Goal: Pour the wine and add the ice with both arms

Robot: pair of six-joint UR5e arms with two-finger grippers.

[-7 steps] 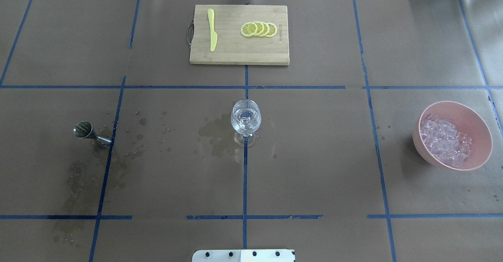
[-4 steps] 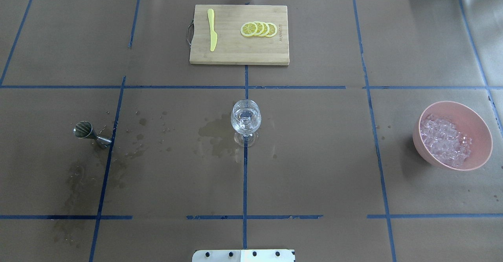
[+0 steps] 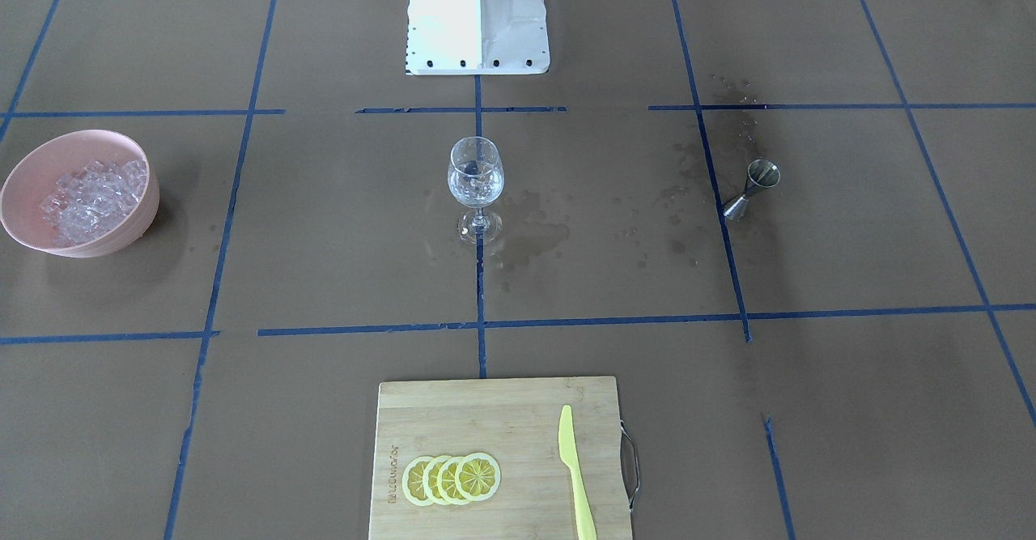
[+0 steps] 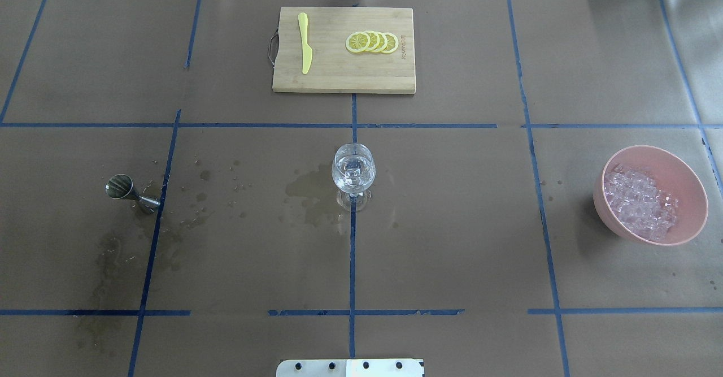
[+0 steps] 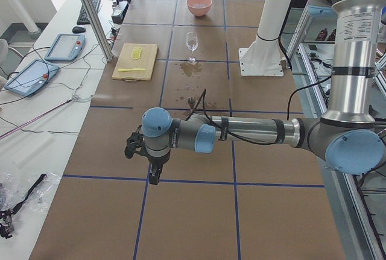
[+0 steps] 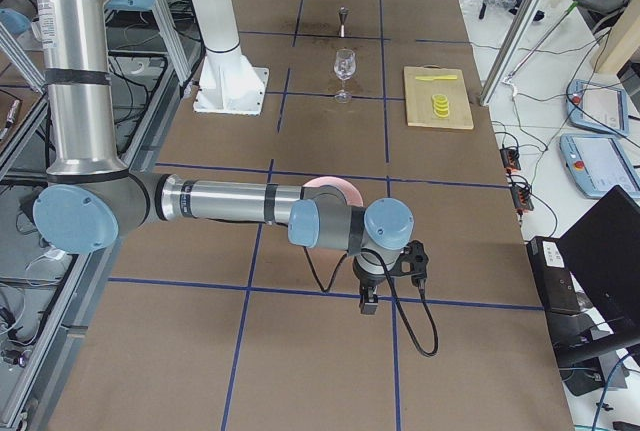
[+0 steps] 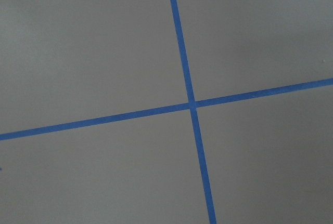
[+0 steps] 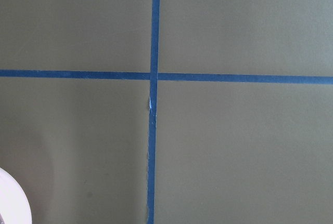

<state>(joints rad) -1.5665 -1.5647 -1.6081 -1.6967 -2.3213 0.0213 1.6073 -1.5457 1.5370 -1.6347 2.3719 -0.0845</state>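
Note:
A clear stemmed glass with clear contents stands at the table's middle, also in the front view. The ice is heaped in a pink bowl at the right, at the left in the front view. A steel jigger stands at the left. My left gripper shows only in the exterior left view, well above the table's left end, far from the jigger. My right gripper shows only in the exterior right view, past the bowl. I cannot tell whether either is open or shut.
A wooden cutting board at the far edge carries a yellow knife and lemon slices. Wet stains lie left of the glass and around the jigger. The white pedestal base stands at the near edge.

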